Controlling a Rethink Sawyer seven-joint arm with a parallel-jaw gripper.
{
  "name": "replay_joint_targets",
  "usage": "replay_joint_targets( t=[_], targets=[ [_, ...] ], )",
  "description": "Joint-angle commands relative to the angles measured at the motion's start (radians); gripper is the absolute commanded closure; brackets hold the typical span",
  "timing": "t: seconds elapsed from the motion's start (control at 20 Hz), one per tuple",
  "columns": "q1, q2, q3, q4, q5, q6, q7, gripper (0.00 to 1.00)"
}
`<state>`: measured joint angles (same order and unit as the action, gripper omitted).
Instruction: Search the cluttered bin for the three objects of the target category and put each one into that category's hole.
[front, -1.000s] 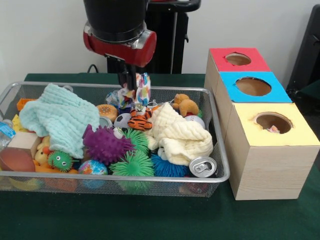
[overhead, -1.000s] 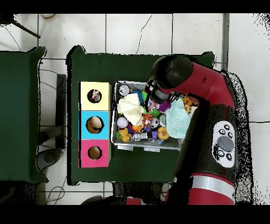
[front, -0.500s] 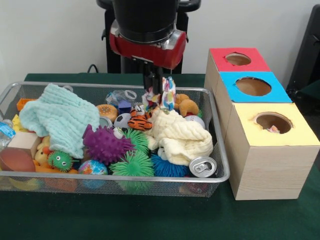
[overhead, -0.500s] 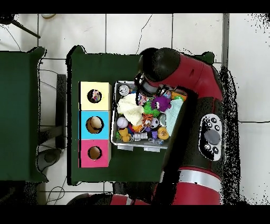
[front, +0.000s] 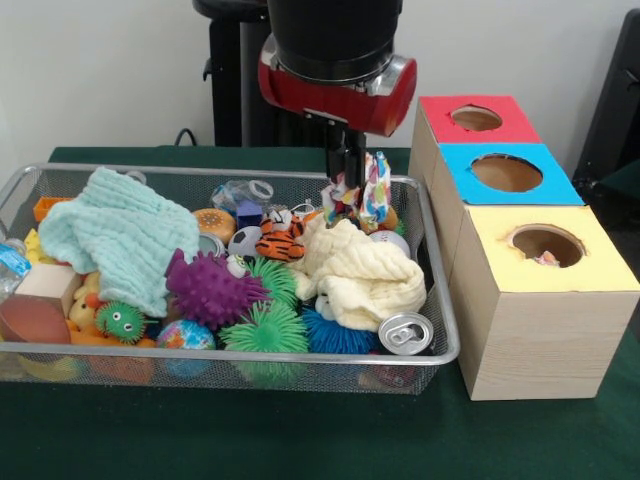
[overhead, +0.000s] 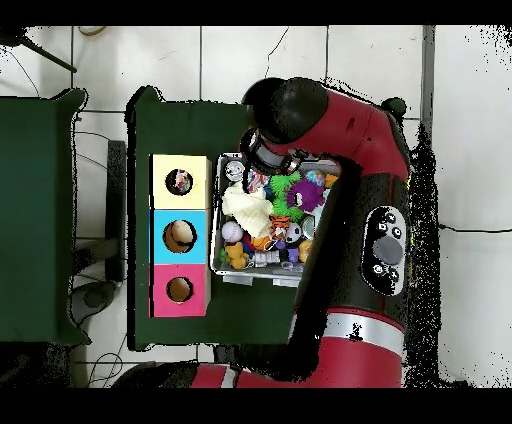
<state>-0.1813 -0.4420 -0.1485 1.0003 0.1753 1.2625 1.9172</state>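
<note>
My gripper (front: 352, 182) hangs over the right end of the wire bin (front: 441, 300), shut on a small soft item with a multicoloured pattern (front: 376, 198). The item dangles just above the cream cloth (front: 362, 272). To the right stand three wooden boxes with holes on top: red (front: 476, 119), blue (front: 508, 173) and yellow (front: 546, 246). From overhead the red arm (overhead: 330, 120) covers the gripper; the yellow box (overhead: 180, 182) lies closest to it.
The bin holds a mint cloth (front: 120, 235), a purple spiky ball (front: 210, 288), green spiky balls (front: 265, 330), a tiger toy (front: 280, 240), a drink can (front: 406, 333) and a wooden block (front: 38, 300). Something small sits inside the yellow box's hole.
The gripper has carried the patterned item rightward across the bin, from the middle of the front toward the boxes. The bin's contents have stayed put.
</note>
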Motion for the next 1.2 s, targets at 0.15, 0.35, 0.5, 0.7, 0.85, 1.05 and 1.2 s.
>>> replay_joint_targets(
  t=[0.15,0.35,0.5,0.7,0.85,1.05,1.2],
  targets=[
    [0.018,0.040,0.011,-0.029,0.039,0.147,0.322,1.00],
    [0.021,0.056,0.012,-0.070,0.046,0.178,0.343,1.00],
    [0.023,0.071,0.014,-0.086,0.051,0.178,0.353,1.00],
    [0.029,0.082,0.017,-0.086,0.062,0.159,0.370,1.00],
    [0.035,0.118,0.018,-0.155,0.067,0.189,0.399,1.00],
    [0.038,0.147,0.022,-0.213,0.080,0.214,0.428,1.00],
    [0.045,0.170,0.018,-0.247,0.086,0.218,0.453,1.00]
  ],
)
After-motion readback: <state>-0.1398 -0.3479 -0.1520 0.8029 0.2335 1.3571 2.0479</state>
